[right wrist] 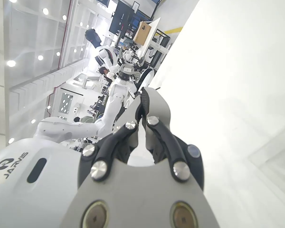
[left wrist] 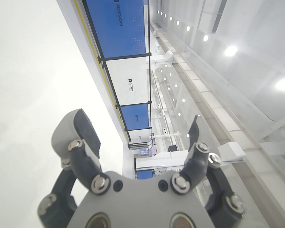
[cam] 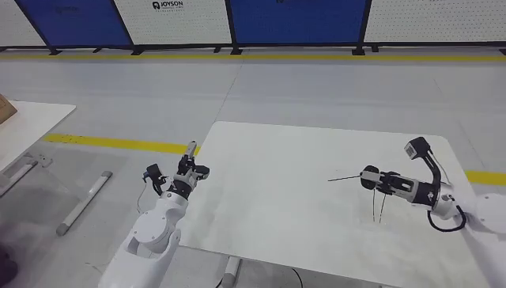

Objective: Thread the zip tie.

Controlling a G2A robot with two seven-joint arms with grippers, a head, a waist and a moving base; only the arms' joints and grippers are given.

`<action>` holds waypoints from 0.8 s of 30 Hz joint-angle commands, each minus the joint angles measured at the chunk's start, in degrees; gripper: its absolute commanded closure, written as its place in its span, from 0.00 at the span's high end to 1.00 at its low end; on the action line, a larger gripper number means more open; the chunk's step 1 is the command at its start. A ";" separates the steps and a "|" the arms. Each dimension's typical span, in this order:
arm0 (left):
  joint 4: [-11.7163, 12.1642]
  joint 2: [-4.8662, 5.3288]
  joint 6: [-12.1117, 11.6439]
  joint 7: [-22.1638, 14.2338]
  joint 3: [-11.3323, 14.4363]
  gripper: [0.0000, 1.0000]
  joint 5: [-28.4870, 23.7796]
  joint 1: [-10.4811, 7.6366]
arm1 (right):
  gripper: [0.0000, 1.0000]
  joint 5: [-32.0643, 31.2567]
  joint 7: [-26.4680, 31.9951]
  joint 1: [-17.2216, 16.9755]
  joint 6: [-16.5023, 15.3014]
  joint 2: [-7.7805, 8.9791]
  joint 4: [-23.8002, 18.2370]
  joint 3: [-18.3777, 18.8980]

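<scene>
1. The desk is white, and both arms are at it, one at each side.
2. The right fingers sit above the right half of the desk, in from its right edge, and point toward the left edge.
3. In the right wrist view these fingers are pressed together along their dark pads.
4. The zip tie is a thin black strip clamped at one end in the right fingers. Its free end sticks out toward the left edge and ends near the middle of the desk.
5. Two more thin dark strips run from beneath the right fingers toward the near edge. I cannot tell whether they lie on the desk or hang above it.
6. The left fingers are at the left edge of the desk, close to its far left corner and well apart from the zip tie.
7. In the left wrist view these fingers stand wide apart, ribbed pads facing each other, beside the white desk surface.
</scene>
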 commanded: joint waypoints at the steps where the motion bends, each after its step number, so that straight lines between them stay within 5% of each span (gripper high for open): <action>1: -1.23 -0.11 -2.00 0.37 0.46 1.00 1.53 0.09 | 0.00 0.00 0.00 0.00 0.00 0.00 0.00 0.00; 6: -6.35 -0.09 -2.18 -4.96 1.91 1.00 2.92 1.01 | 0.00 0.00 0.00 0.00 0.00 0.00 0.00 0.00; 11: -11.82 0.10 1.13 -12.04 5.85 1.00 6.84 2.96 | 0.00 0.00 0.00 0.00 0.00 0.00 0.00 0.00; 13: -11.53 0.01 2.24 -12.73 8.08 1.00 8.16 2.50 | 0.00 0.00 0.00 0.00 0.00 0.00 0.00 0.00; 17: -7.06 -0.72 1.46 -8.57 13.13 1.00 10.21 -0.76 | 0.00 0.00 0.00 0.00 0.00 0.00 0.00 0.00; 24: -7.06 -0.72 1.46 -8.57 13.13 1.00 10.21 -0.76 | 0.00 -0.33 -3.40 -0.59 0.08 -0.02 0.27 0.80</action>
